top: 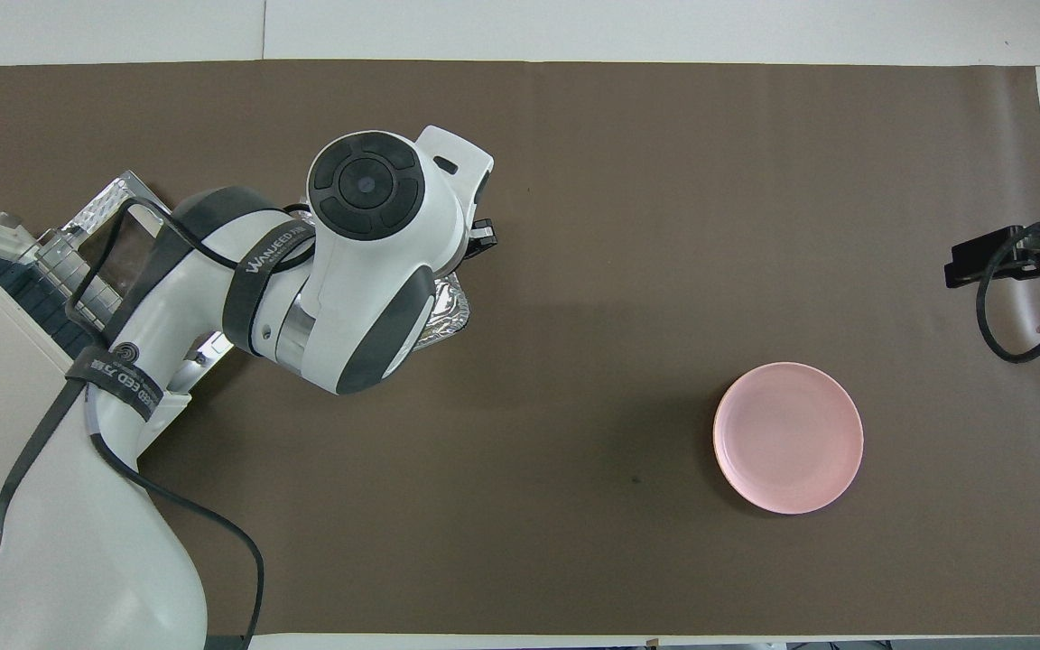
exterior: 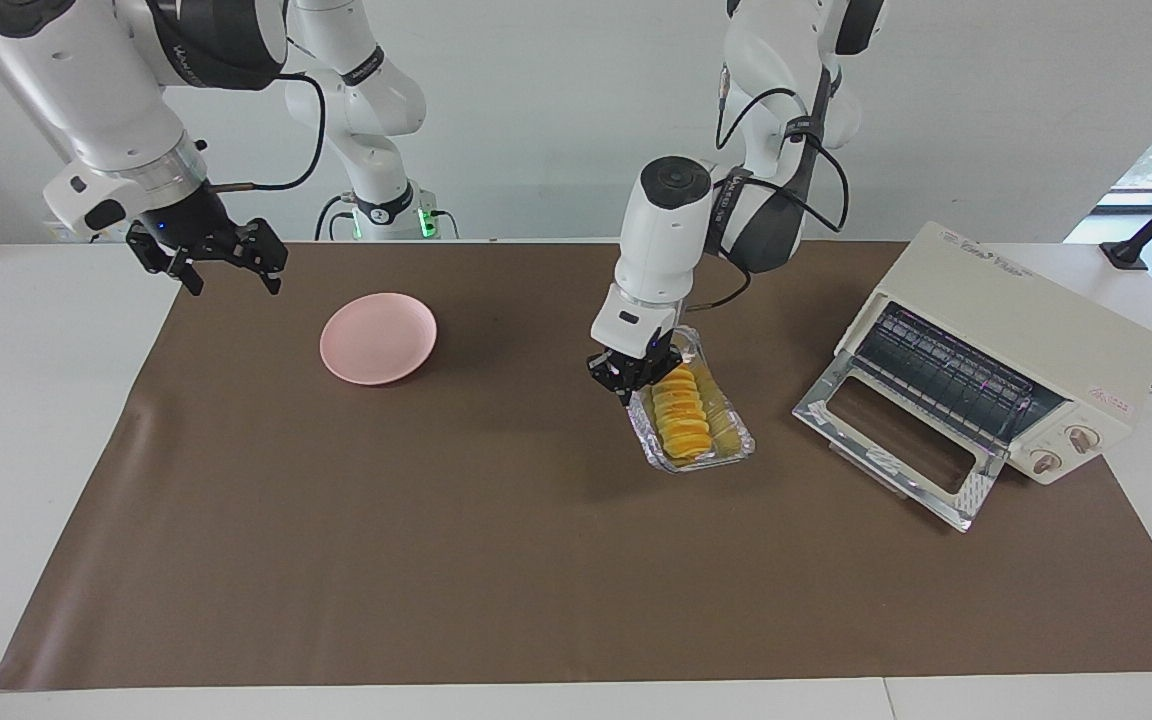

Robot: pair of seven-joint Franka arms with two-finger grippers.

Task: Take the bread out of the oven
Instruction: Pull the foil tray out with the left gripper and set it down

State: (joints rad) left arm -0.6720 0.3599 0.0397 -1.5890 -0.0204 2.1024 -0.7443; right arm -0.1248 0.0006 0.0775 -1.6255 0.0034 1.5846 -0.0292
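Bread (exterior: pixel 688 412) out of the oven (exterior: pixel 1006 350), in a foil tray (exterior: pixel 736 440) over the brown mat (exterior: pixel 436 560).

Nearest the robots, the left gripper (exterior: pixel 633 382) is at the tray's robot-side end, at that end of the loaf; whether its fingers are spread or pinching the bread or the tray's rim I cannot tell, and from overhead the arm covers the bread, leaving only a corner of the tray (top: pixel 448 316) showing. The oven stands beside the tray toward the left arm's end of the table, its glass door (exterior: pixel 896 440) dropped flat, wire rack bare. The right gripper (exterior: pixel 226 268) waits in the air over its own end of the mat, fingers spread, holding nothing. A pink plate (exterior: pixel 378 338) lies between it and the tray, well apart from both.
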